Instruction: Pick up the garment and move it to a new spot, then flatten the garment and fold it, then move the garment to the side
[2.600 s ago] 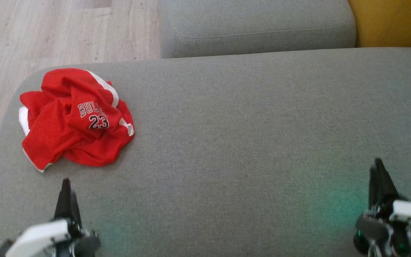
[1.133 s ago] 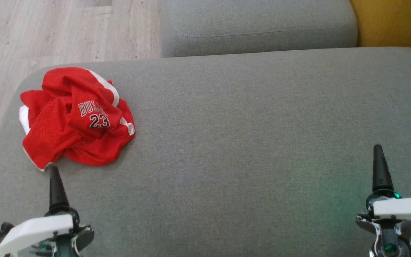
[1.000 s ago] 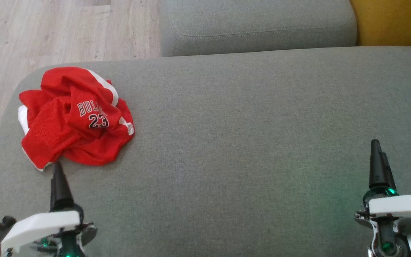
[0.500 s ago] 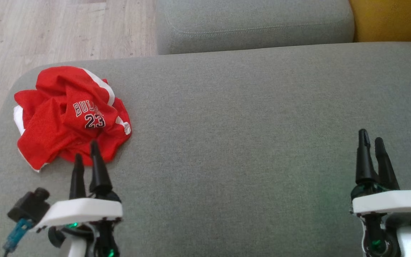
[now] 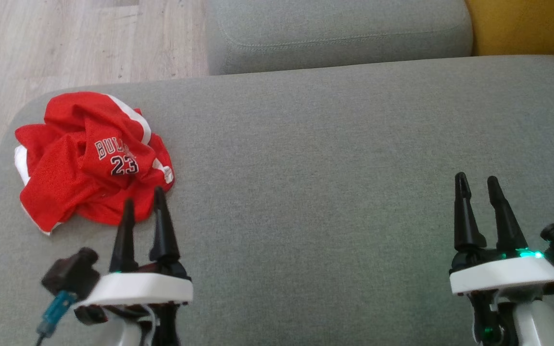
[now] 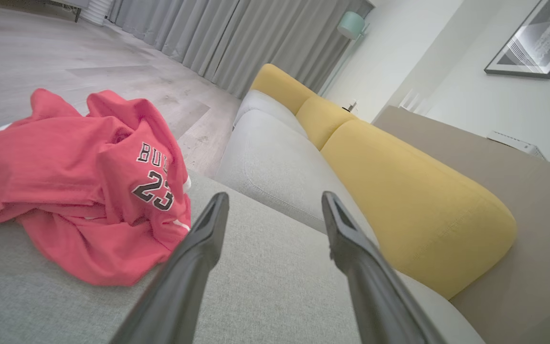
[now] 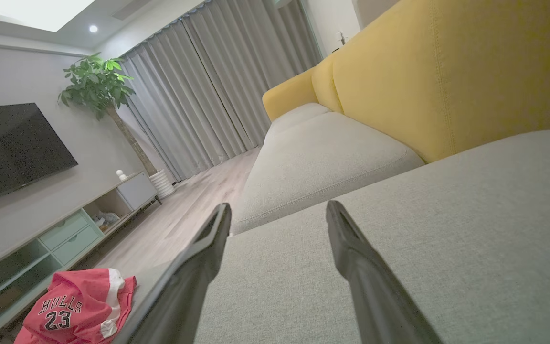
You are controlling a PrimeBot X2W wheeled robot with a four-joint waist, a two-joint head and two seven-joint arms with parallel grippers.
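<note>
The garment (image 5: 89,158) is a crumpled red jersey with white trim and the number 23, lying at the left end of the grey cushion (image 5: 315,158). My left gripper (image 5: 144,197) hovers open just in front of its near right edge, fingertips over the fabric's border. Through the left wrist view the garment (image 6: 79,186) lies left of the spread fingers (image 6: 194,253), with nothing between them. My right gripper (image 5: 475,179) stands open far to the right above bare cushion. The garment (image 7: 74,310) shows small at the lower left of the right wrist view.
A second grey cushion (image 5: 339,33) lies beyond, with a yellow backrest (image 5: 527,26) at the top right. Wooden floor (image 5: 65,43) runs past the cushion's left edge. A TV cabinet (image 7: 41,234) stands across the room.
My left gripper has risen and shifted right until its tips reach the garment's near edge. The right gripper has also advanced and drifted left. The garment has not moved; the camera shifted slightly.
</note>
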